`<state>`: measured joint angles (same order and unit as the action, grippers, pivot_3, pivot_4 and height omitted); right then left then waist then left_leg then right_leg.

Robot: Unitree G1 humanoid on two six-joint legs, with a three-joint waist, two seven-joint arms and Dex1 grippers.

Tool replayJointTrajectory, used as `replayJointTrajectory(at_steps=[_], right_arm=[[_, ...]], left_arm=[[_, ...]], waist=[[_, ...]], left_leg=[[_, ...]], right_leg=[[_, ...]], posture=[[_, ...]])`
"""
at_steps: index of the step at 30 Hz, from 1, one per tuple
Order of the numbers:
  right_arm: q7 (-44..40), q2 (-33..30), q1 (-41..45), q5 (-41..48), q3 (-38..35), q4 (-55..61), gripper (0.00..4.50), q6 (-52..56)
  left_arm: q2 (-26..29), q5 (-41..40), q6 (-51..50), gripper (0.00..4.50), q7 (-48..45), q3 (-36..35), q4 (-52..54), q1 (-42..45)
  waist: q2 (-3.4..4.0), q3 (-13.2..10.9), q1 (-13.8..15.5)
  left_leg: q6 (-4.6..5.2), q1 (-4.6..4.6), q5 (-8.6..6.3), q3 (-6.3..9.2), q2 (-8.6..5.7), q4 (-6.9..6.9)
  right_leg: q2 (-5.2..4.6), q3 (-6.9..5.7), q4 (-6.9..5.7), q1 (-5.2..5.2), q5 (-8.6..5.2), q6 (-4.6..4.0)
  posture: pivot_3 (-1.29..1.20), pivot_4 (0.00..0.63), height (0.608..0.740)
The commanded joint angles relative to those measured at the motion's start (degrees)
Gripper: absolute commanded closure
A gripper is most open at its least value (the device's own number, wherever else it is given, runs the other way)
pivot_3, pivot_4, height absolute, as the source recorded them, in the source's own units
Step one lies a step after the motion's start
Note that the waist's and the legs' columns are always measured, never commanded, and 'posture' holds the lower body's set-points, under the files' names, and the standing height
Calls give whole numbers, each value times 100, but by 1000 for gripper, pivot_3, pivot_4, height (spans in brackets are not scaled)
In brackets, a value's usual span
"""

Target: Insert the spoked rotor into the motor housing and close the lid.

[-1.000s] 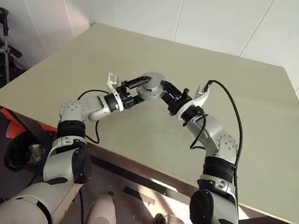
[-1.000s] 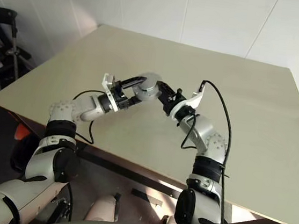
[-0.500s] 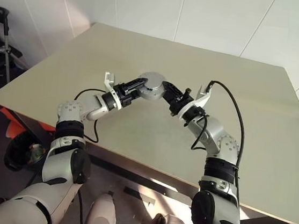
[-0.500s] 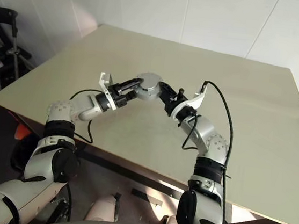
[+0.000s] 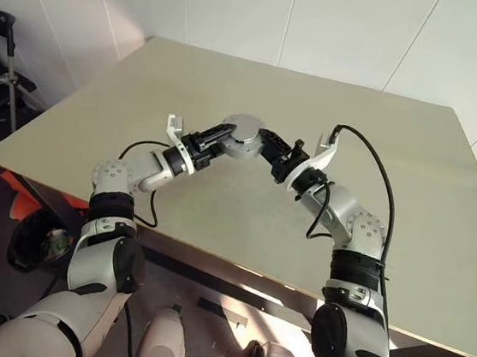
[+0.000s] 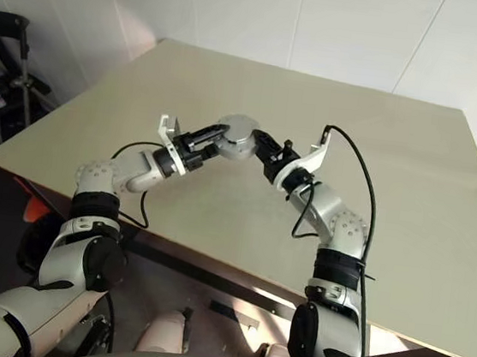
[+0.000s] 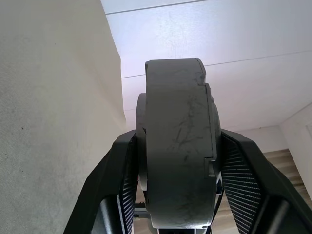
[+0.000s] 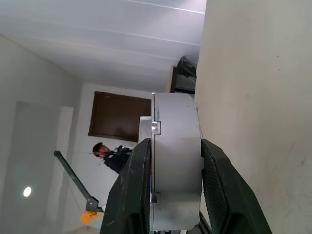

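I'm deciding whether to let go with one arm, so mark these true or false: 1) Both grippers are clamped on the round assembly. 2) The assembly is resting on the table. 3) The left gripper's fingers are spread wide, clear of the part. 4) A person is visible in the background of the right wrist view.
1) True. The left gripper and the right gripper both grip the grey round assembly from opposite sides.
2) False. It is held up above the table, between the two grippers.
3) False. Its fingers press against the assembly's faces.
4) True. A person shows far behind the assembly.
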<state>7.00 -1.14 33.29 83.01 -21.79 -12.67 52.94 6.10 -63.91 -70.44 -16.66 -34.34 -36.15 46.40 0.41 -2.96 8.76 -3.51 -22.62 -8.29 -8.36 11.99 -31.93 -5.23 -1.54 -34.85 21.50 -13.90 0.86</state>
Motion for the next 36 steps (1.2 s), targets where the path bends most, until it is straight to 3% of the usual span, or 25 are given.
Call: replayJointTrajectory(at_steps=[1,6,9,12,19,28,36], right_arm=[[-361,-44,182,-69,93,429,1902,-63],[-345,-86,204,-431,136,444,248,-195],[-682,-366,156,-1160,396,482,248,-404],[-1124,-854,167,-2210,680,189,248,-913],[-1700,-1153,234,-2704,526,-134,248,-1021],[-1899,-1027,205,-2797,400,-106,248,-856],[-1957,-1071,177,-2721,-13,-87,248,-787]], left_arm=[[11,-130,4,2416,-87,-10,251,56],[5,-124,23,2416,-83,9,287,36],[32,-44,89,2416,-100,88,360,5],[230,517,470,2416,-266,607,799,-178],[574,958,931,2416,-535,959,1325,-349],[325,444,1032,2416,-185,143,1138,-279],[434,377,1437,2416,160,-440,1019,-437]], waist=[[0,0,1],[0,0,-2],[0,0,-1],[0,0,3],[0,0,-8],[0,0,-9],[0,0,-9]], left_leg=[[4,-2,-2,0,0,-5],[14,-8,-8,1,0,-23],[13,-9,-8,1,0,-28],[13,-12,-8,2,-1,-35],[14,-16,-8,2,0,-38],[29,-25,-15,2,1,-60],[30,-24,-16,1,8,-80]], right_leg=[[0,0,0,0,1,1],[-2,1,-2,0,3,5],[-3,1,-2,-2,3,6],[-6,0,-1,-7,5,9],[-4,2,-2,-2,9,14],[-5,3,-7,-1,14,4],[-4,3,-10,-4,18,-1]], posture=[[0,0,740],[0,0,740],[0,0,740],[0,0,740],[0,0,740],[0,0,740],[0,0,740]])
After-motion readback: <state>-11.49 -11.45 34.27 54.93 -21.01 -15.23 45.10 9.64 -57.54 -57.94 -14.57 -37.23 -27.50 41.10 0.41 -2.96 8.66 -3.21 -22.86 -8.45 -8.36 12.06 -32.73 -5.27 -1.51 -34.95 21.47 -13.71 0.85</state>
